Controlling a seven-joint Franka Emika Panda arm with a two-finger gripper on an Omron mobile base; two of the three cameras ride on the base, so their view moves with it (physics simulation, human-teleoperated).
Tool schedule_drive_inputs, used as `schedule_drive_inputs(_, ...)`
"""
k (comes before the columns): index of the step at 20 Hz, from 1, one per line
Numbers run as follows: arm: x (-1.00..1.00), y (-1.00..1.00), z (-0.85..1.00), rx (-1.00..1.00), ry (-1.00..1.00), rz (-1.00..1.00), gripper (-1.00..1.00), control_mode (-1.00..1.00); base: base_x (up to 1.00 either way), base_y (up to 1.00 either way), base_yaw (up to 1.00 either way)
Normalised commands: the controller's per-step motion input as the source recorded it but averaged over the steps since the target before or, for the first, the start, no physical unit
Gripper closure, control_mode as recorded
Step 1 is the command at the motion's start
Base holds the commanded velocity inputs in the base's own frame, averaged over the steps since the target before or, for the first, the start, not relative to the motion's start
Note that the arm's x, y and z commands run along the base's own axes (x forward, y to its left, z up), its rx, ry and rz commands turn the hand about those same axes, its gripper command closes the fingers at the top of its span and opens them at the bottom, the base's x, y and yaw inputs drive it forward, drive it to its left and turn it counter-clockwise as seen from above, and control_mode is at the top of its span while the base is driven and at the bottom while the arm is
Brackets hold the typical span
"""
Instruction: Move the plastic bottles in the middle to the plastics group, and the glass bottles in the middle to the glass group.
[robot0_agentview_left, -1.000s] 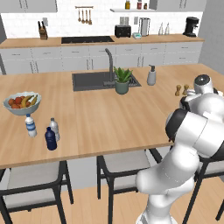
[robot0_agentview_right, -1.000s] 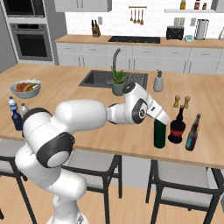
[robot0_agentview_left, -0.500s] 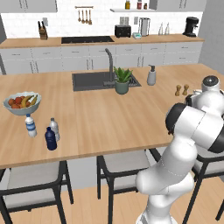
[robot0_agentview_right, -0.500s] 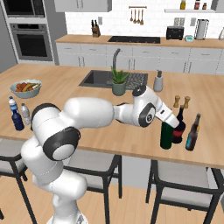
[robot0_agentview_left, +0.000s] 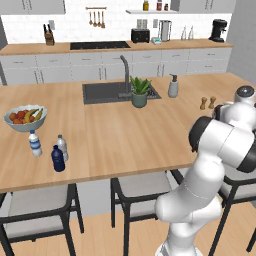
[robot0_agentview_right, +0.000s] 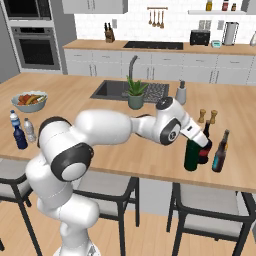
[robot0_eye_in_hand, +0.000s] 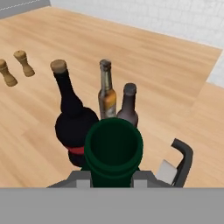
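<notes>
Both jaws tight against green bottle (robot0_eye_in_hand: 113, 151) neck.

My white arm rises from my base, bends at its dark-jointed elbow and stretches out to the right over the near edge of the wooden counter. My wrist is tipped downward at the far right end of the reach. My two-finger gripper (robot0_agentview_right: 196, 145) comes down on the tall slim dark green wine bottle (robot0_agentview_right: 191, 155) from above, and my jaws are clamped on its neck. In the hand view my two dark finger tips (robot0_eye_in_hand: 83, 181) sit pressed on either side of the green bottle (robot0_eye_in_hand: 113, 151), whose round top faces straight up at my palm.
</notes>
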Motion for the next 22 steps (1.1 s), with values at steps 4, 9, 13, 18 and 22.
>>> schedule_drive_inputs(4,-0.01,-0.23,-0.02,0.0,0.0,0.0,1.0,-1.0,0.0,0.0,0.0)
schedule_drive_inputs(9,0.0,0.0,-0.06,0.0,0.0,0.0,1.0,-1.0,0.0,0.0,0.0)
schedule_drive_inputs(13,0.0,0.0,-0.29,0.0,-0.04,0.0,1.0,-1.0,0.0,0.0,0.0)
schedule_drive_inputs(18,0.0,0.0,-0.41,0.0,-0.03,0.0,1.0,-1.0,0.0,0.0,0.0)
schedule_drive_inputs(22,0.0,0.0,-0.26,0.0,-0.01,0.0,1.0,-1.0,0.0,0.0,0.0)
